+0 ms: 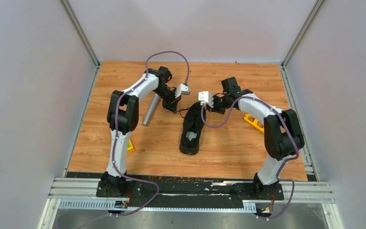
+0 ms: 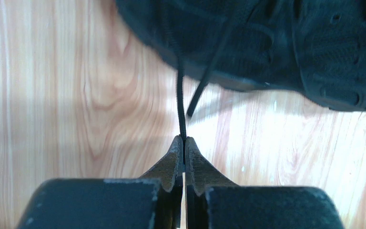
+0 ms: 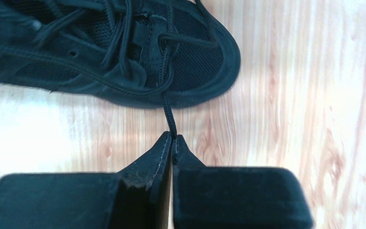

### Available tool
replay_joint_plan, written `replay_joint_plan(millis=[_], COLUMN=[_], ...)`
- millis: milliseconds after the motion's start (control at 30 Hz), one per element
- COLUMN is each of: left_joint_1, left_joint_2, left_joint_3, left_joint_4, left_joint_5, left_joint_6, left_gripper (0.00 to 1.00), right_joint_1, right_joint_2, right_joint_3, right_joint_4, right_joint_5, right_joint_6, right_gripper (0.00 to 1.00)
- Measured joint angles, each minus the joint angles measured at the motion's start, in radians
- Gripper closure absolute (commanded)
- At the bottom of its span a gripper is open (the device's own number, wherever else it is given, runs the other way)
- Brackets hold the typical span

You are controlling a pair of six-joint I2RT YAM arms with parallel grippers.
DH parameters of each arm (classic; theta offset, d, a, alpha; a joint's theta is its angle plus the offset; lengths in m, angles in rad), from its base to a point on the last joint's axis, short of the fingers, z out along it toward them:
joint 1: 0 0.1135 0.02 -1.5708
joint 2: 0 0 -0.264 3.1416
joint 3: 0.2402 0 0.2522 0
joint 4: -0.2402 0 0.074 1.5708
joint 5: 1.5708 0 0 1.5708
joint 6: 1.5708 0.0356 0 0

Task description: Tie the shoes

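Observation:
The black low-top shoe lies in the middle of the wooden table, toe away from me, pale insole showing. My left gripper is just left of its toe end, shut on a thin black lace that runs taut up to the shoe. My right gripper is just right of the toe end, shut on another lace that leads to the shoe's laced front. In each wrist view the fingertips pinch the lace tight: left gripper, right gripper.
A silver microphone lies on the table left of the left gripper. A yellow object lies under the right arm, another yellow piece by the left arm. Grey walls enclose the table on three sides.

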Motion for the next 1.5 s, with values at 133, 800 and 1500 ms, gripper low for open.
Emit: replay_joint_plan(millis=[133,800,1500], left_joint_1=[0.063,0.324,0.466], left_joint_2=[-0.071,-0.591,-0.575], left_joint_3=[-0.073,-0.499,-0.484], left_joint_4=[0.020,0.103,0.094], left_joint_5=[-0.019,-0.190,-0.176], left_joint_6=[-0.027,-0.115,-0.142], left_gripper=[1.00,1.00,1.00], right_joint_1=[-0.014,-0.056,-0.403], right_joint_2=[-0.137,-0.617,-0.544], right_joint_3=[-0.040,-0.283,-0.284], right_joint_4=[-0.044,-0.245,-0.285], right_joint_5=[0.026,0.193,0.288], right_joint_6=[0.026,0.154,0.397], right_gripper=[1.00,1.00,1.00])
